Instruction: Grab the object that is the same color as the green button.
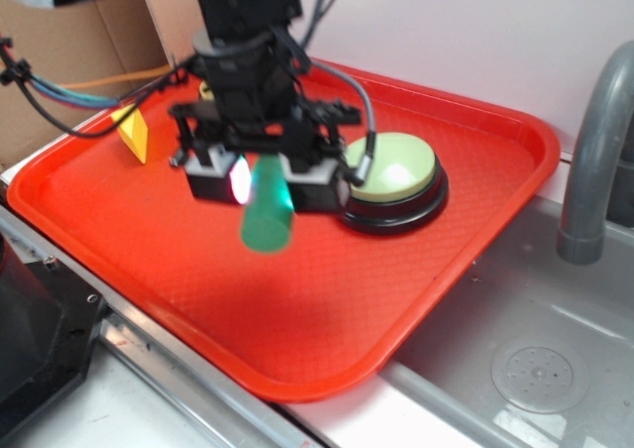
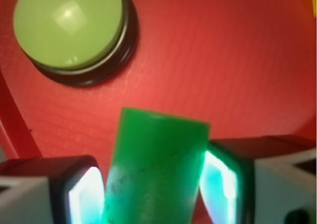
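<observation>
One green cylinder (image 1: 266,220) (top hidden) in gripper (image 1: 264,182)

Exterior view: high, angled down from the front, moderately near. Wrist view: close behind the jaws, facing down. Both share the green button (image 1: 389,167) (image 2: 68,26) beyond the jaws on the red tray (image 1: 475,220) (image 2: 223,60).
</observation>
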Robot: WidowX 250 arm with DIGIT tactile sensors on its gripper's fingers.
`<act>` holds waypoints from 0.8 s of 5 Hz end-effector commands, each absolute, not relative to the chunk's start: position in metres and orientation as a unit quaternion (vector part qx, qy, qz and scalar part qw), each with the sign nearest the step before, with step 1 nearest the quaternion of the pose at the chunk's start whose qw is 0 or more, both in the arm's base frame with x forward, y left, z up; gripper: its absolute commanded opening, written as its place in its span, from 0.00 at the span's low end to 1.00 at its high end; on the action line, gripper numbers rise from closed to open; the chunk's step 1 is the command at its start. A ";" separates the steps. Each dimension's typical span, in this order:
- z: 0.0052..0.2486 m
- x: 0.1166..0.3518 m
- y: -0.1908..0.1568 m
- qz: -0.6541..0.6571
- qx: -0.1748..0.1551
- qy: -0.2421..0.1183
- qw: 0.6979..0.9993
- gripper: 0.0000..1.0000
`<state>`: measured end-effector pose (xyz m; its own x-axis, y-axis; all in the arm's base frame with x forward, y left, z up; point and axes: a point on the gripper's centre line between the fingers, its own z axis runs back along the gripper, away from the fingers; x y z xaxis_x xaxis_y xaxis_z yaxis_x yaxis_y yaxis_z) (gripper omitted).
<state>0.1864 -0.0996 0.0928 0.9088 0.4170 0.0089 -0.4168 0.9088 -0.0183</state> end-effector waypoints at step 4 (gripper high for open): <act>0.174 0.209 0.018 0.088 -0.038 -0.070 0.993 0.00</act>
<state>0.1970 0.0164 0.1635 0.9813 0.1713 0.0872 -0.1648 0.9833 -0.0769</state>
